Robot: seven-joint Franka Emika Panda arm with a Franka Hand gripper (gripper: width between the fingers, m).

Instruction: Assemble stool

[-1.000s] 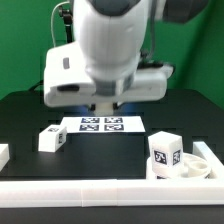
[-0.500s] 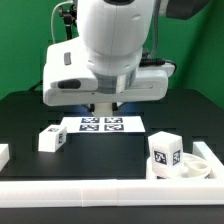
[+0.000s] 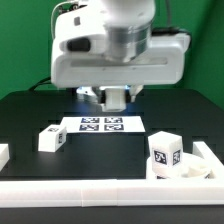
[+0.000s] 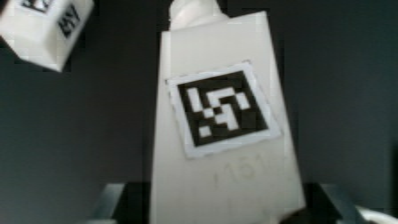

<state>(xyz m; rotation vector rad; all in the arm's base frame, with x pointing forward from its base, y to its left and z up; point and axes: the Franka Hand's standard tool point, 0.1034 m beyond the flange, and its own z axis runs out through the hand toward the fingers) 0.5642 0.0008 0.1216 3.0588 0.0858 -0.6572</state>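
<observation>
One leg (image 4: 217, 120) is clenched in the claw (image 4: 221, 205). It is white and blocky, and its square black-and-white tag (image 4: 222, 108) faces the wrist camera. In the exterior view the claw (image 3: 117, 97) hangs above the marker board (image 3: 100, 124), clear of the black table (image 3: 30, 115). A second leg (image 3: 52, 138) lies on the table just off the board's corner, toward the exterior view's left. At that view's right sits the seat (image 3: 197, 166), a low white ring, with a third leg (image 3: 165, 150) standing upright on it, tag forward. A white rail (image 3: 100, 195) edges the table in front.
</observation>
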